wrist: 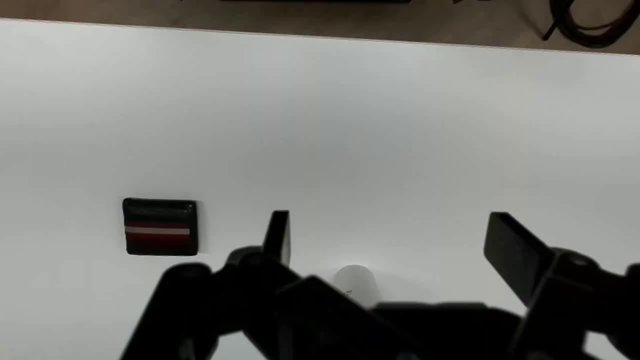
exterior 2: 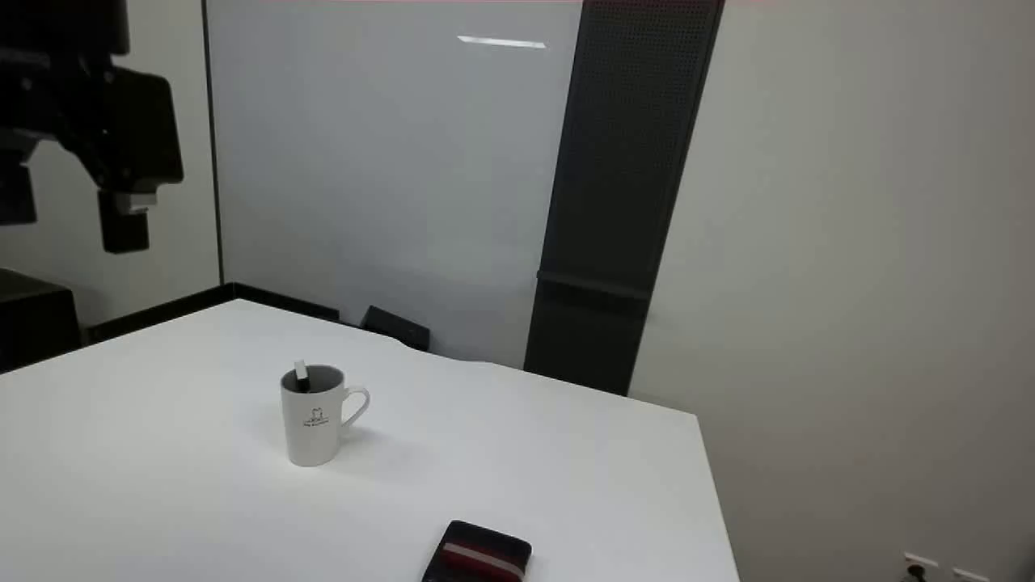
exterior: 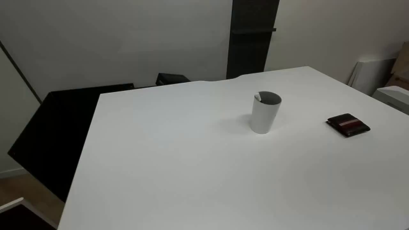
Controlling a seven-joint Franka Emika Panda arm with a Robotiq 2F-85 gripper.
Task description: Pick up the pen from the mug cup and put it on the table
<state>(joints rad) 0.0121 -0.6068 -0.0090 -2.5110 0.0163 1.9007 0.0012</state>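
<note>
The white mug cup [exterior: 264,118] stands upright on the white table [exterior: 159,166]. In an exterior view the mug [exterior 2: 311,432] shows its handle and a small dark print. The pen [exterior 2: 302,377] leans inside it, with its white end and a dark part at the rim; its white end [exterior: 258,96] also shows in an exterior view. The rest of the pen is hidden in the mug. My gripper [wrist: 392,240] is open and empty, high above the table. In the wrist view the mug's lower part [wrist: 356,282] shows between the fingers; its top is hidden behind the gripper. The gripper [exterior 2: 71,212] shows at upper left in an exterior view.
A flat dark wallet with a red and pale stripe [exterior: 349,125] lies on the table, apart from the mug; it also shows in the wrist view [wrist: 161,227]. Black furniture [exterior: 54,137] adjoins the table. A dark cable [wrist: 595,37] lies beyond the table edge.
</note>
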